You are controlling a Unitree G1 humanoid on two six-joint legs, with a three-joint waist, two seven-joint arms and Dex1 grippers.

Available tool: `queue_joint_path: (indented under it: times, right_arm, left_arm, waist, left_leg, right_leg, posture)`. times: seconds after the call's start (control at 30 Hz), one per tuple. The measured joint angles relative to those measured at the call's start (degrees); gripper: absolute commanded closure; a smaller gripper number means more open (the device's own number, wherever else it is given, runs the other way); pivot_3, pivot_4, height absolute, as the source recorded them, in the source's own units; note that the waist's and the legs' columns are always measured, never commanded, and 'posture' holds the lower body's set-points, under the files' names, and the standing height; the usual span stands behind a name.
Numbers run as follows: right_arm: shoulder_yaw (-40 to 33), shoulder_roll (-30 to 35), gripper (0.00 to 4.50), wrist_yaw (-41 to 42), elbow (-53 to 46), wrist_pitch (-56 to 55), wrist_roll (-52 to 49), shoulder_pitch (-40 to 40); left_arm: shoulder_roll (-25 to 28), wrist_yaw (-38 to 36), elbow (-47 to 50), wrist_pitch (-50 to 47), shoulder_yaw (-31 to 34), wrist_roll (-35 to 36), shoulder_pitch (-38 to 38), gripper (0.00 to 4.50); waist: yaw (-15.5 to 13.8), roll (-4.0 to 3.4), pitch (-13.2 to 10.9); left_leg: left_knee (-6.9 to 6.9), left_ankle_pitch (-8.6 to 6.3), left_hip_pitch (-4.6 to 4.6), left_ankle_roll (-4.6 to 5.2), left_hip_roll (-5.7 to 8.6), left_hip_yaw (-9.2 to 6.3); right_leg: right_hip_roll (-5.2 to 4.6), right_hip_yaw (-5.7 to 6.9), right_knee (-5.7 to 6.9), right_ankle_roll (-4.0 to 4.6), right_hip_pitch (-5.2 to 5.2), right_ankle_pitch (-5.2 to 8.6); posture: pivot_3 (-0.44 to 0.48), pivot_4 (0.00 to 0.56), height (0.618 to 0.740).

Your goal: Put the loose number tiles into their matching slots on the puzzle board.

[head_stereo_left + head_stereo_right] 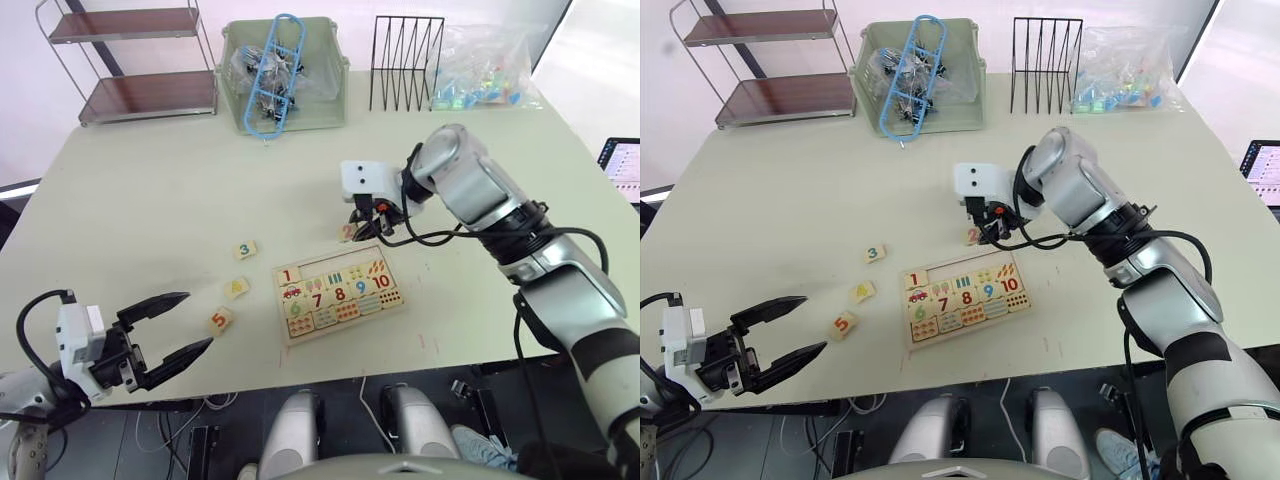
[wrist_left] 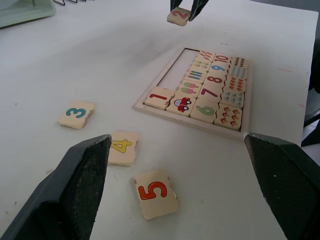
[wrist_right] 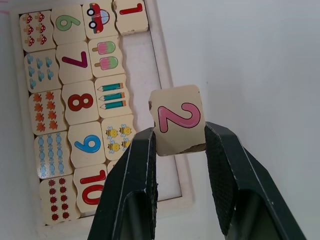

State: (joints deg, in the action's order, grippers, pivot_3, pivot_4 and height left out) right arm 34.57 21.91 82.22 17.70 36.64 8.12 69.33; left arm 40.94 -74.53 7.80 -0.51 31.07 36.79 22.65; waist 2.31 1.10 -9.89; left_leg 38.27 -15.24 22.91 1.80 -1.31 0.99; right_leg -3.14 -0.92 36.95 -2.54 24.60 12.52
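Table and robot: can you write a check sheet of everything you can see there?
Surface: pale table, bare in the middle.
Job's things: board near the front edge, tile 1 in its slot, the other slots in that row open; tiles 3, 4 and 5 loose on the robot's left of the board; tile 2 held.
Clutter: green bin, wire rack, bag, shelf along the far edge.
Grippers: left gripper open, empty, near tile 5; right gripper shut on tile 2, beside the board's far edge.
Cables: black cable on the right arm.
Surroundings: a screen at the right.
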Motion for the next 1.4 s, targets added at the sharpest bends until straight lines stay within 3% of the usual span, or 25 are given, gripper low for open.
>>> queue_joint_path:
  times: [0.27, 0.67, 1.07, 1.4]
  right_arm:
    - [4.6, -1.3, 3.68, 1.5, -0.1, 2.8, 1.4, 0.3]
    - [7.7, -9.0, 3.68, -0.9, 0.5, 3.7, 2.3, 1.6]
    - [8.4, -15.9, 3.68, -4.3, 11.2, -2.1, 4.2, 2.2]
    - [8.4, -17.9, 3.68, -5.8, 17.6, -5.0, 6.4, 3.7]
  left_arm:
    - [0.0, 0.8, 0.0, 0.0, 0.1, 0.0, 0.3, 0.0]
    - [1.0, 0.5, 0.0, -0.4, 1.3, 0.2, 1.1, 0.0]
    - [1.4, 0.4, 0.7, -2.5, 2.0, 0.8, 0.7, 0.0]
    - [1.3, -0.2, 0.8, -2.9, 2.0, 1.6, 0.7, 0.0]
  waist:
    - [0.0, 0.0, 0.0]
    - [0.1, 0.02, 0.0]
    - [0.2, 0.02, 0.0]
    - [0.2, 0.01, 0.0]
  left_leg:
    - [-0.01, 0.0, 0.01, 0.0, 0.01, 0.0]
    - [-0.04, 0.0, 0.05, -0.01, 0.02, -0.01]
    - [-0.06, 0.0, 0.06, -0.02, 0.02, -0.02]
    - [-0.07, -0.01, 0.06, -0.04, 0.02, -0.04]
  right_leg:
    - [-0.02, 0.0, 0.01, 0.0, 0.03, 0.0]
    - [-0.09, 0.02, 0.02, 0.02, 0.09, 0.0]
    - [-0.08, 0.03, 0.03, 0.03, 0.11, 0.0]
    - [-0.1, 0.03, 0.03, 0.04, 0.11, 0.01]
  posture:
    - [0.0, 0.15, 0.74]
    - [0.0, 0.15, 0.74]
    - [0.0, 0.15, 0.74]
    - [0.0, 0.15, 0.74]
